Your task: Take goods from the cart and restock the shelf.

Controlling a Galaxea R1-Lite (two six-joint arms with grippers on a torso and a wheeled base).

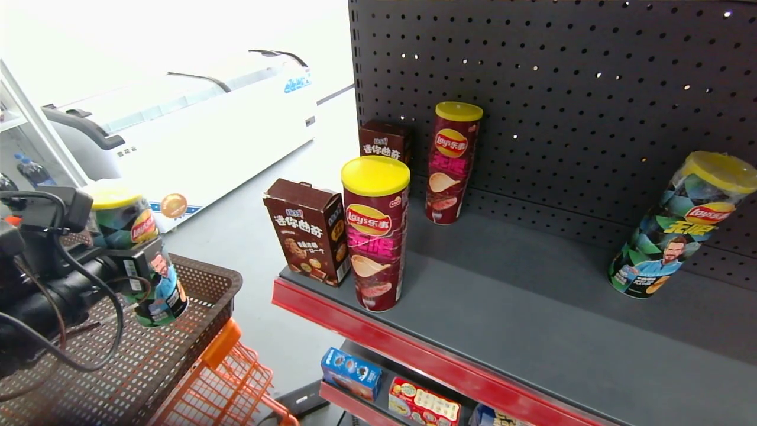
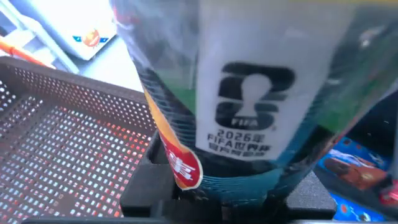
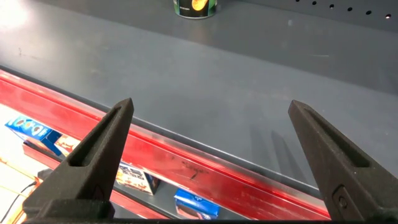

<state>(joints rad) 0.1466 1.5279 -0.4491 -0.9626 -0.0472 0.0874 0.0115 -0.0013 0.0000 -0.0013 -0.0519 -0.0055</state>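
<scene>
The left jaws are clamped on a green chips can point(image 1: 125, 225), which hangs just above the brown cart basket point(image 1: 207, 299). The right jaws stand wide apart over the shelf point(image 3: 249, 93) near its red front lip, well apart from the shelved can point(image 1: 674, 236) by the pegboard point(image 1: 591, 89)
</scene>
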